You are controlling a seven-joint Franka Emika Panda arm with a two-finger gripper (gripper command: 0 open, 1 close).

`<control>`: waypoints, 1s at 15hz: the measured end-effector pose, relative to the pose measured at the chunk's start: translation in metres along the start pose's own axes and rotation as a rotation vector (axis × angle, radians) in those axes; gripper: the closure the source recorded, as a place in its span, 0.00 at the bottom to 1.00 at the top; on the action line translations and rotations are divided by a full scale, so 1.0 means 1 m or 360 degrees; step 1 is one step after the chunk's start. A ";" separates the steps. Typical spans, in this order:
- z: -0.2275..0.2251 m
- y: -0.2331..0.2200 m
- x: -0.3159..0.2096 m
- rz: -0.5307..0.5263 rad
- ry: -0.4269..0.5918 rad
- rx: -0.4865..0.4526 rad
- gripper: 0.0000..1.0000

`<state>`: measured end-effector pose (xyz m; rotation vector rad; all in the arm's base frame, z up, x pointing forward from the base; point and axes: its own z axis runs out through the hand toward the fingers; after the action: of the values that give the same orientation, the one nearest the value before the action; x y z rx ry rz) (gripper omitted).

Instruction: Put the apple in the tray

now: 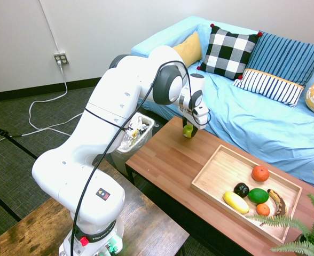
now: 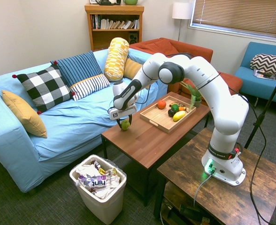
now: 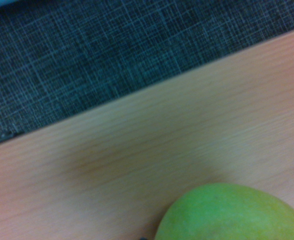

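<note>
The small yellow-green apple [image 1: 188,130] sits between my gripper's [image 1: 188,133] fingers just over the far left corner of the wooden table [image 1: 167,160]. From the other side, the apple [image 2: 125,125] shows under the gripper [image 2: 125,123] near the table corner beside the sofa. My gripper is shut on the apple. Its green top [image 3: 232,215] fills the wrist view's lower edge, over table wood. The light wooden tray [image 1: 221,170] lies further along the table, well apart from the gripper, and is also seen as the tray [image 2: 157,118] in the second exterior view.
The tray holds a red-orange fruit [image 1: 260,173], a dark fruit [image 1: 241,189], a green oval fruit [image 1: 258,196], a yellow fruit [image 1: 235,202] and a browned banana [image 1: 277,202]. A blue sofa [image 1: 253,117] runs behind the table. A waste bin [image 1: 135,133] stands by its end. A plant [image 1: 306,229] leans in.
</note>
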<state>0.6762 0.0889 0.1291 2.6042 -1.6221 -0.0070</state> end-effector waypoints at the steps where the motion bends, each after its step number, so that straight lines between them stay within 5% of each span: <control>1: -0.014 0.002 0.012 0.0021 0.0012 0.0019 1.00; 7: -0.076 0.062 0.094 0.0166 0.0039 0.0044 1.00; 15: -0.041 0.170 0.173 0.0357 -0.0001 0.0034 1.00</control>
<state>0.6020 -0.1379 0.1867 2.4209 -1.9145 0.0224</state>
